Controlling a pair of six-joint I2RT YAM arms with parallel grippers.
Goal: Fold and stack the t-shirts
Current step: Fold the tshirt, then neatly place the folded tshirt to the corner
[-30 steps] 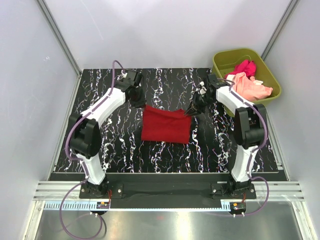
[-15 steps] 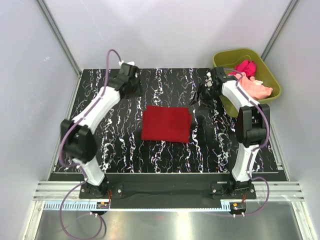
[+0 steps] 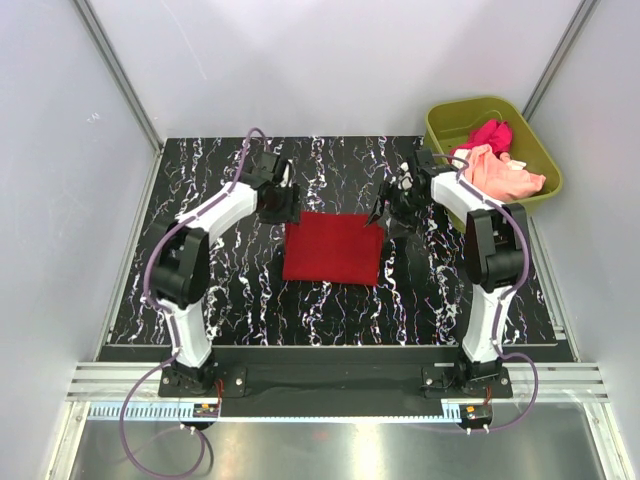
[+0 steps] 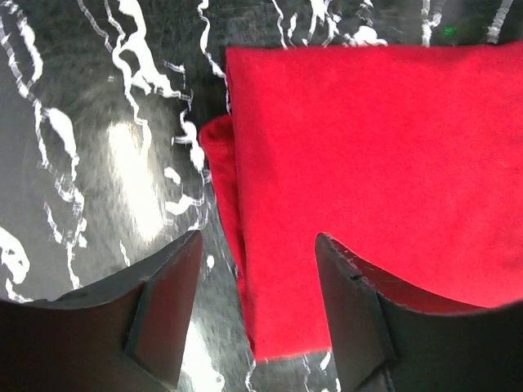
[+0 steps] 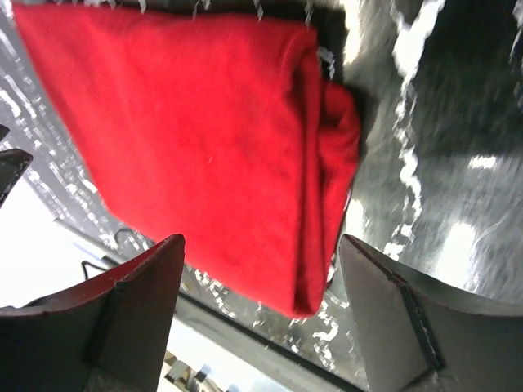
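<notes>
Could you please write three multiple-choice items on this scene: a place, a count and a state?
1. Where does the red t-shirt lie? A. hanging from the right arm; B. folded on the table; C. against the back wall.
2. How many t-shirts are in or over the olive tub? A. none; B. one; C. two.
3. How do the left fingers stand? A. open, holding nothing; B. shut on cloth; C. shut on a rim.
Answers: 1 B, it lies flat mid-table; 2 C, a magenta t-shirt and a peach t-shirt; 3 A, the left wrist view shows them apart over the shirt's edge.
</notes>
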